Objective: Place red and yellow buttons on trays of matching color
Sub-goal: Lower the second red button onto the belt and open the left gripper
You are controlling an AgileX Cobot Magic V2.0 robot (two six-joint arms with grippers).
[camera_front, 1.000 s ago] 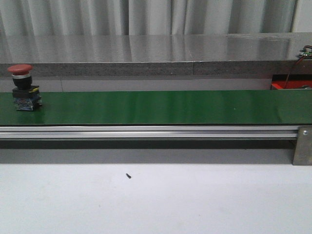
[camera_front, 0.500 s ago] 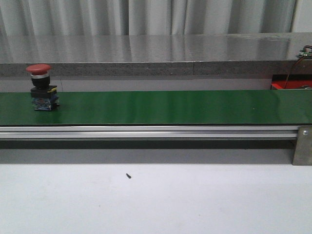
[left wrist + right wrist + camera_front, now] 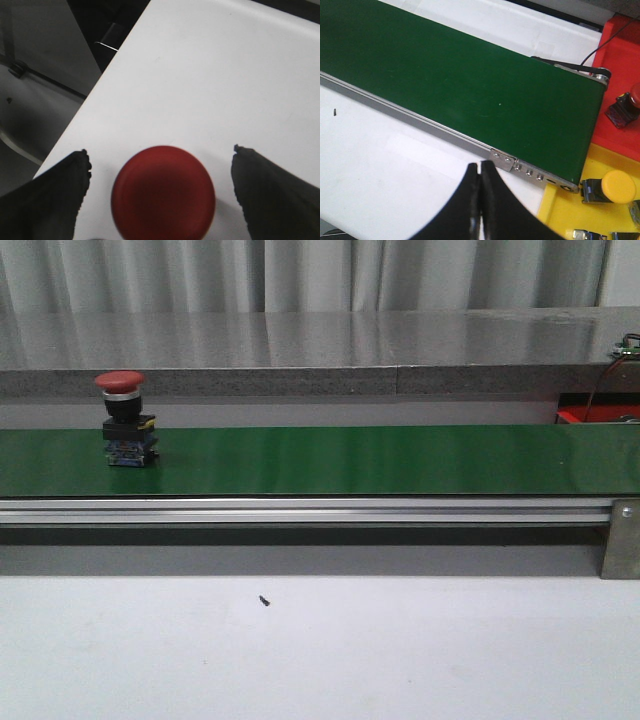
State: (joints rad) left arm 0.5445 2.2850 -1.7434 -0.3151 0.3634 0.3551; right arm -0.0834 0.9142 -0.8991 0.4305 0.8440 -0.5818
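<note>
both of my hands sit clear of the belt. left hand (image 3: 160, 200) is spread wide, its two dark fingertips (image 3: 55, 195) showing at the lower corners of the left wrist view, with a red round cap (image 3: 163, 192) between them over the white tabletop (image 3: 210, 90); i cannot tell whether that cap is touched by either finger. right hand (image 3: 480, 205) has its fingers pressed together with nothing between them, at the bottom centre of the right wrist view, above the white tabletop beside the metal rail (image 3: 420, 120) of the green conveyor belt (image 3: 460, 75).

in the front view a red button (image 3: 126, 420) with a mushroom cap stands upright on the green conveyor belt (image 3: 380, 460), in the left part of the frame, on its dark block base. neither hand shows in that view.

at the right edge of the right wrist view the belt ends beside a red tray (image 3: 620, 60) holding a red button (image 3: 626, 107), and below it a yellow tray (image 3: 560, 210) holding a yellow button (image 3: 612, 187) standing upright. a small dark speck (image 3: 264, 601) lies on the tabletop in front of the rail.
</note>
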